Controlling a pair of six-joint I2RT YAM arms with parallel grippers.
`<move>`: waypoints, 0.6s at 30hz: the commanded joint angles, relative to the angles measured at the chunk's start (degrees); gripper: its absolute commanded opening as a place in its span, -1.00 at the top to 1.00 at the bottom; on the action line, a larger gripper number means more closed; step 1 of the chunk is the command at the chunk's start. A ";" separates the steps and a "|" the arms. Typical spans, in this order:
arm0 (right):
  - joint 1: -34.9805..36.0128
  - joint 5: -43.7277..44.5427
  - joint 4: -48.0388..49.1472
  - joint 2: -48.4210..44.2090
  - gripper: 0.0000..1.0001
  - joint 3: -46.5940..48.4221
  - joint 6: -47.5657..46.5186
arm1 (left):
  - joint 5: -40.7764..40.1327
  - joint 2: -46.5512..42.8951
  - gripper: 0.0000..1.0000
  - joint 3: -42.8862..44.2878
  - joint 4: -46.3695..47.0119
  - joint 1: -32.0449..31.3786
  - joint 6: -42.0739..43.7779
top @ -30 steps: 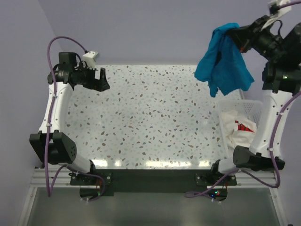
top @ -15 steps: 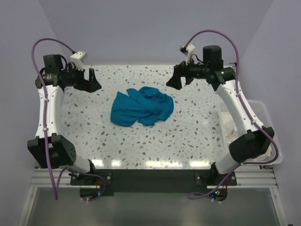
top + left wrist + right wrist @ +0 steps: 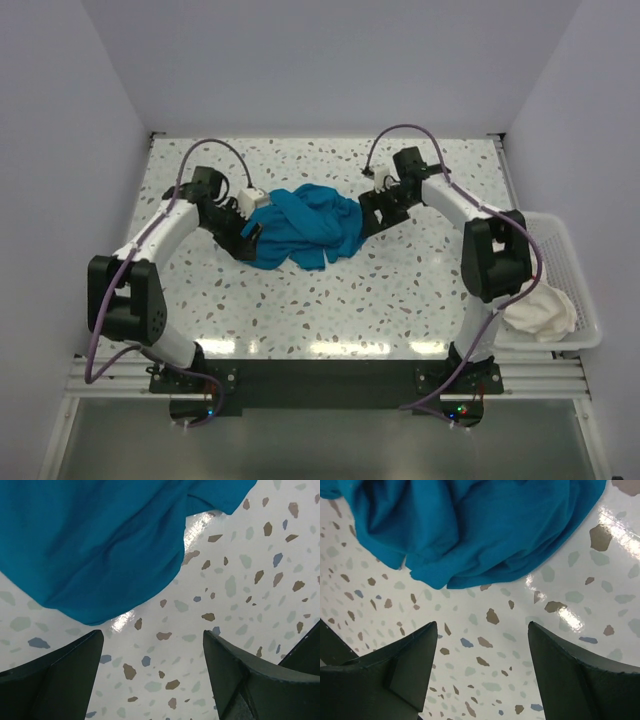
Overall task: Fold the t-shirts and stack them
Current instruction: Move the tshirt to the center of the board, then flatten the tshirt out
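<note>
A teal-blue t-shirt (image 3: 305, 225) lies crumpled in a heap at the middle of the speckled table. My left gripper (image 3: 250, 228) is low at the heap's left edge, and my right gripper (image 3: 368, 215) is low at its right edge. In the left wrist view the teal cloth (image 3: 100, 540) lies just beyond my open left gripper (image 3: 152, 640), with only bare table between the fingers. The right wrist view shows the same: teal cloth (image 3: 470, 525) ahead of my open right gripper (image 3: 482, 630). A white t-shirt (image 3: 540, 310) sits bunched in the basket.
The white mesh basket (image 3: 565, 250) stands off the table's right edge, next to the right arm's base. Walls close in the table at the back and on both sides.
The teal t-shirt, held high by my right gripper a second ago, was let go and now lies on the table. Both grippers have come down to its sides.
</note>
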 commanded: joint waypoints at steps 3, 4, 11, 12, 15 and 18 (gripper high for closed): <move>1.78 3.61 5.34 5.35 -0.52 1.72 4.43 | -7.10 2.43 -0.71 -3.89 10.74 -5.57 1.88; 1.87 3.97 5.60 6.33 -0.52 2.16 5.22 | -7.55 2.70 -0.72 -4.25 13.02 -6.10 1.36; 5.03 9.94 10.70 12.22 -0.47 2.87 10.84 | -12.73 4.90 -0.70 -9.78 21.91 -13.40 0.12; 5.47 10.73 11.92 12.66 -0.46 2.78 12.76 | -14.04 5.07 -0.70 -10.31 23.74 -14.71 0.03; 6.18 14.33 13.34 14.77 -0.36 3.04 14.45 | -17.55 6.56 -0.67 -11.54 25.25 -16.30 -0.67; 6.18 17.15 12.29 17.14 0.39 4.53 14.72 | -22.47 8.93 -0.39 -11.90 25.88 -16.39 -0.85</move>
